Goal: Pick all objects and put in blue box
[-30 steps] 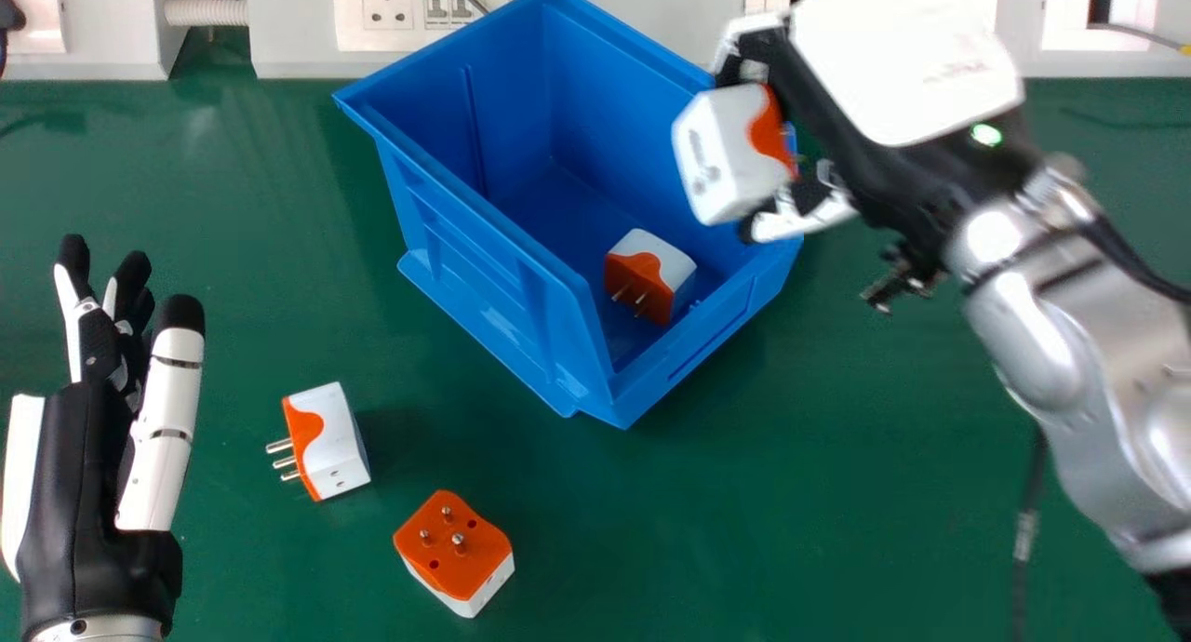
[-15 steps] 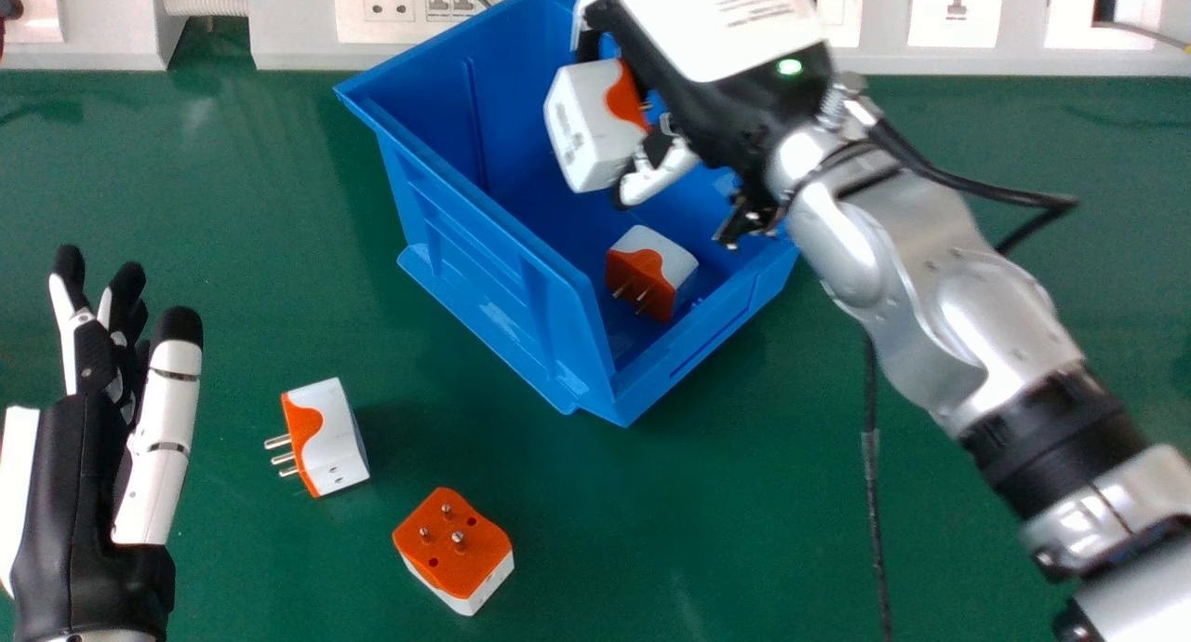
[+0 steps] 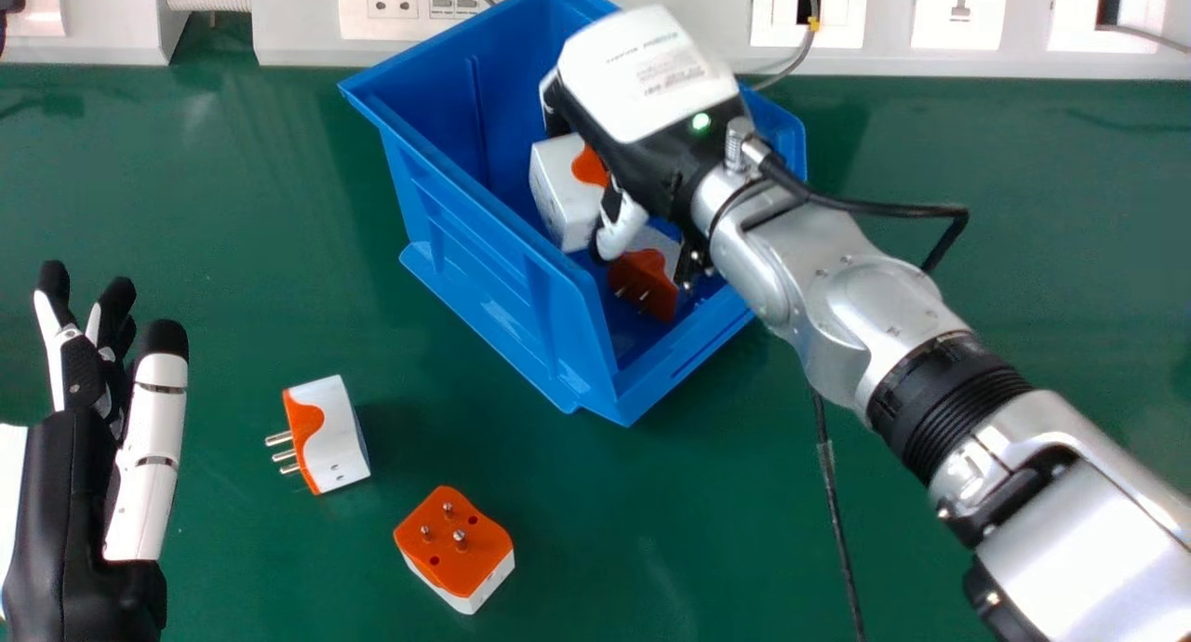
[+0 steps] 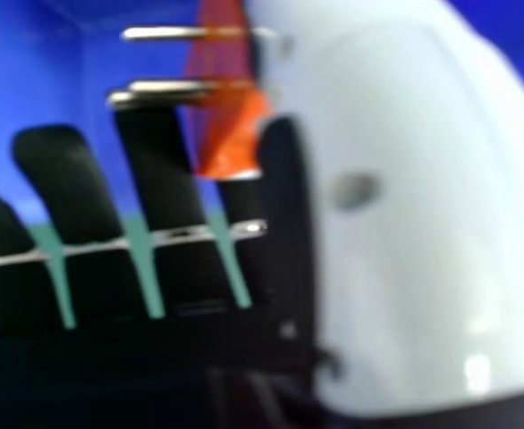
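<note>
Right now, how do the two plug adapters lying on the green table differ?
The left adapter points its pins to the left; the right adapter points its upward. The left adapter shows mostly white, the right adapter mostly orange. Both are orange and white, have three pins and rest on the table.

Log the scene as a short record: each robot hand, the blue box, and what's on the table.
right robot hand: at the box opening, holding a white-and-orange adapter
left robot hand: at the view's left, fingers open, holding nothing
blue box: one adapter inside, partly hidden
held adapter touching boxed one: cannot tell
green table: two adapters, one with prongs toward the left hand, one with prongs up
still to pick: the two on the table
</note>
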Robot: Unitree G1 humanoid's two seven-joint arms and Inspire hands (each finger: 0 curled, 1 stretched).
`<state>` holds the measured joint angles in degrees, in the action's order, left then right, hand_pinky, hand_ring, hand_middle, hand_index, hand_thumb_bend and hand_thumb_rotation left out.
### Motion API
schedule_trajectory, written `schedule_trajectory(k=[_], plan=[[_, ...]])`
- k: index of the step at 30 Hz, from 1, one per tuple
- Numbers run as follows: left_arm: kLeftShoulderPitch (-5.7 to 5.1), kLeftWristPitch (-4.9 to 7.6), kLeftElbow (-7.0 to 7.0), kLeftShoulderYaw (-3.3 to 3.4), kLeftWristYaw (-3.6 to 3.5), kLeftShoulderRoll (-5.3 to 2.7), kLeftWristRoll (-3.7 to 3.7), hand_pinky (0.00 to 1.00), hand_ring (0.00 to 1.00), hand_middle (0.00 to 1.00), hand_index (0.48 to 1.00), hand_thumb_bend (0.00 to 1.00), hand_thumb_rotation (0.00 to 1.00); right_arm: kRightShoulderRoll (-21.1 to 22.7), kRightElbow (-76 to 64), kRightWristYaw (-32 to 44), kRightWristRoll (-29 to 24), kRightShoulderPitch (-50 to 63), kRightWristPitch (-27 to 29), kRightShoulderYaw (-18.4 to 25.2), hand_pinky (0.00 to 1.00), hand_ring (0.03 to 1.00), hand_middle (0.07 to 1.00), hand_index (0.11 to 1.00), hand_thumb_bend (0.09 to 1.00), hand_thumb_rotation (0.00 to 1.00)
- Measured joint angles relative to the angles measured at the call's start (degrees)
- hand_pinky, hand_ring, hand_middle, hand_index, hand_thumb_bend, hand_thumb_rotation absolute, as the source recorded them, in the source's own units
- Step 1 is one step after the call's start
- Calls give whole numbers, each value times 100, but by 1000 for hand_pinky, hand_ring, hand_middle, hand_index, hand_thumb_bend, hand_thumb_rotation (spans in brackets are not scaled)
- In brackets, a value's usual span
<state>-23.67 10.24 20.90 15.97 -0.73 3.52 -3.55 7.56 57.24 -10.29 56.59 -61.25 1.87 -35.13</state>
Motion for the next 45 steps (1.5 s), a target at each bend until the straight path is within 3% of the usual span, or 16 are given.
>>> schedule_trajectory(k=[5, 10, 12, 14, 16, 18, 19, 21, 24, 26, 32, 36, 45], plan=[[-97, -1, 84, -40, -1, -88, -15, 1000, 1000, 983, 981, 419, 797, -110, 379, -34, 8, -10, -107, -217, 92, 152, 469, 478, 526, 0], [-139, 0, 83, -55, -26, -100, -98, 1000, 1000, 985, 981, 450, 801, -133, 414, -67, -22, -10, -121, -301, 113, 184, 445, 494, 521, 0], [-136, -1, 84, -65, -25, -100, -98, 1000, 1000, 986, 981, 442, 805, -197, 428, -54, -266, -10, -132, -200, 167, 269, 431, 507, 517, 0], [-124, -8, 97, -101, -20, -100, -94, 1000, 1000, 986, 983, 428, 805, -217, 429, -126, -328, -9, -127, -151, 283, 398, 474, 492, 517, 5], [-113, -27, 110, -105, -6, -99, -90, 1000, 1000, 989, 987, 422, 809, -210, 425, -325, -288, -10, -111, -193, 345, 451, 484, 493, 518, 8], [-94, -36, 112, -104, 1, -99, -90, 1000, 1000, 981, 978, 444, 805, -189, 423, -427, -273, -10, -107, -252, 408, 506, 575, 493, 509, 115], [-80, -36, 112, -104, 5, -99, -90, 1000, 1000, 979, 978, 450, 809, -177, 423, -437, -257, -10, -107, -284, 446, 540, 618, 587, 573, 196], [-54, -36, 111, -105, 20, -99, -68, 1000, 1000, 976, 975, 468, 812, -155, 420, -437, -242, -9, -109, -317, 551, 654, 716, 712, 621, 272], [-15, -38, 111, -108, 98, -99, 65, 993, 992, 968, 966, 472, 810, -89, 335, -434, -252, -7, -108, -327, 634, 744, 797, 795, 634, 293], [3, -39, 108, -115, 128, -99, 133, 983, 985, 965, 962, 449, 803, -44, 273, -434, -256, -7, -110, -324, 662, 774, 823, 822, 640, 291], [70, -58, 109, -143, 178, -98, 246, 975, 981, 965, 962, 430, 815, 38, -79, -304, -311, 12, -121, -277, 669, 781, 825, 827, 643, 240], [105, -120, 109, -147, 211, -96, 301, 986, 990, 968, 961, 427, 814, 107, -289, -305, -371, 31, -126, -267, 674, 785, 830, 830, 651, 222], [177, -245, 130, -158, 225, -97, 302, 996, 998, 975, 966, 443, 815, 278, -580, -293, -427, 188, -139, -255, 678, 805, 844, 841, 676, 237]])
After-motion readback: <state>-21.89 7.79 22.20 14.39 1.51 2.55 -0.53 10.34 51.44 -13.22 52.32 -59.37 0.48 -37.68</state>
